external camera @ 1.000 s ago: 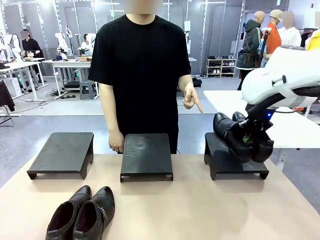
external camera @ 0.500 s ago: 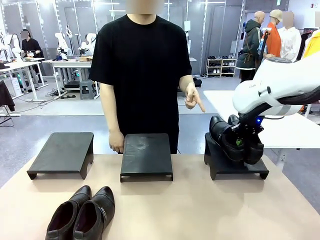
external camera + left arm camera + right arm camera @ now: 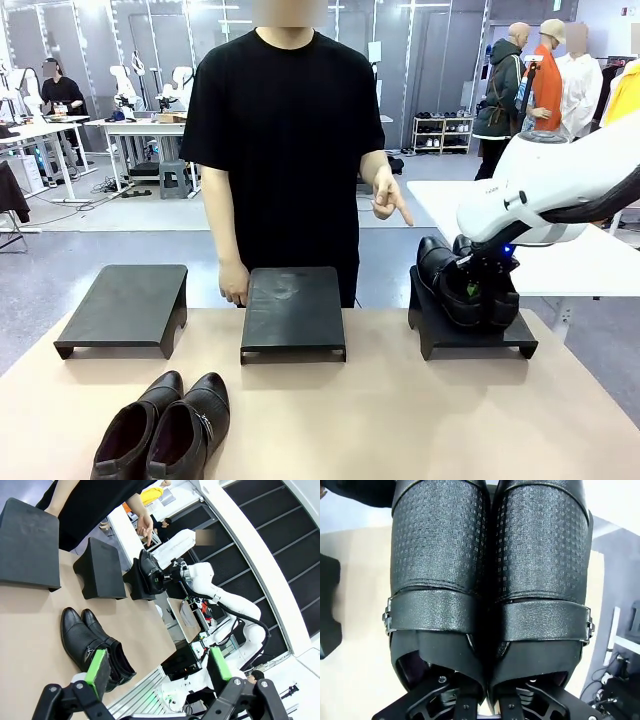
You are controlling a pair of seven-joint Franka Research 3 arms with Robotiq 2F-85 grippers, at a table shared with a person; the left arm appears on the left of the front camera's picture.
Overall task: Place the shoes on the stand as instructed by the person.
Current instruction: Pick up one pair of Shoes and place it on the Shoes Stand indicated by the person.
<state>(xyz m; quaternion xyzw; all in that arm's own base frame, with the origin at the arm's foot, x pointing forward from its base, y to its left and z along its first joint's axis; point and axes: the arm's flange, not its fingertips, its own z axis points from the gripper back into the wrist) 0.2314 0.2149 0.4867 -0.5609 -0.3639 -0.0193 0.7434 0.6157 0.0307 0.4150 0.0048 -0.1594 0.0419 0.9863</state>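
**Shoes at the right-hand stand, grip not yet let go**

Nearest, at the lower left of the front view, a pair of shoes [image 3: 165, 430] lies side by side on the table [image 3: 400, 420]. In the left wrist view the left gripper [image 3: 157, 664] hangs above them, its jaws wide apart and empty.

Beyond stand three black stands in a row. The left stand [image 3: 125, 305] and middle stand [image 3: 293, 308] are bare. On or just over the right stand [image 3: 470, 338], at the right centre, is the other pair [image 3: 460, 285]. The right gripper [image 3: 481, 707] has its jaws closed on this pair, one finger down each opening, pinching the adjoining inner walls. The pair looks tilted, toes raised toward picture left. I cannot tell whether the soles rest fully on the stand.

Farthest, the person [image 3: 285, 130] points a hand [image 3: 387, 200] down toward that stand.

Letting go while the pair is tilted could let it rock or slide off the stand's edge. Fingers drawn out of the openings at an angle could catch the leather and drag a shoe along.
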